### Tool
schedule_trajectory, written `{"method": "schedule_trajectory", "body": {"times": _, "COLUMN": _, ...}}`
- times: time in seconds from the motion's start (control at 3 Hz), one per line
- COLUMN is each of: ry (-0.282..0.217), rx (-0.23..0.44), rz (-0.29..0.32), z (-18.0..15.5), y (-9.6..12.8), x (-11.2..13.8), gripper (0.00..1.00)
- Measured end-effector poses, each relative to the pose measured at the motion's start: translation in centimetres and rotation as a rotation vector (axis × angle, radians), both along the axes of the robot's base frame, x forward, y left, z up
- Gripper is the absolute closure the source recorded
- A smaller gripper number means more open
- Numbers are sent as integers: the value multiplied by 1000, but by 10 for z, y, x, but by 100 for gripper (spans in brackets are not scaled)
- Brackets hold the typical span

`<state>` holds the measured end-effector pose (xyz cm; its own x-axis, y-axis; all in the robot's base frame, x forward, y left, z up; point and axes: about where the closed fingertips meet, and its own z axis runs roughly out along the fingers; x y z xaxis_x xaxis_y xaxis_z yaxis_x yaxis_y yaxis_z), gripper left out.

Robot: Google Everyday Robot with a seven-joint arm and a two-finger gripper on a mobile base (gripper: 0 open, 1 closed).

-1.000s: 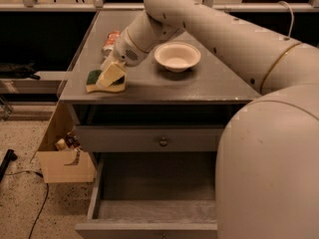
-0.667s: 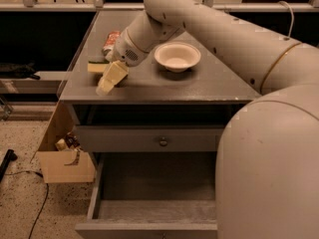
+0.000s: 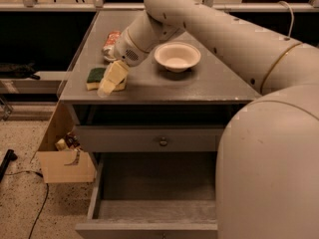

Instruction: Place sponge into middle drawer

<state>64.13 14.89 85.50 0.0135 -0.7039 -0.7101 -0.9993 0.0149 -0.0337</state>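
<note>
The sponge (image 3: 94,77), dark green on top with a pale yellow layer below, lies on the grey tabletop (image 3: 199,86) near its front left corner. My gripper (image 3: 112,78) hangs down from the arm right at the sponge's right side and covers part of it. The middle drawer (image 3: 154,190) is pulled open below, at the front of the cabinet, and its pale grey floor is bare.
A white bowl (image 3: 177,57) stands on the middle of the tabletop. A red-orange soda can (image 3: 110,42) lies behind the sponge. A shut drawer front with a round knob (image 3: 163,141) sits above the open drawer. A cardboard box (image 3: 65,158) stands on the floor at left.
The gripper has shifted slightly at the sponge's right side. The sponge stays on the tabletop in about the same spot.
</note>
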Motion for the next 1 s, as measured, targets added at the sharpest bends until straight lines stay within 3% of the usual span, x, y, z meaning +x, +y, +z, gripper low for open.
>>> {"method": "schedule_trajectory", "body": {"times": 1.0, "ry": 30, "rx": -19, "rz": -16, "z": -16, "y": 1, "x": 14, "gripper": 3}}
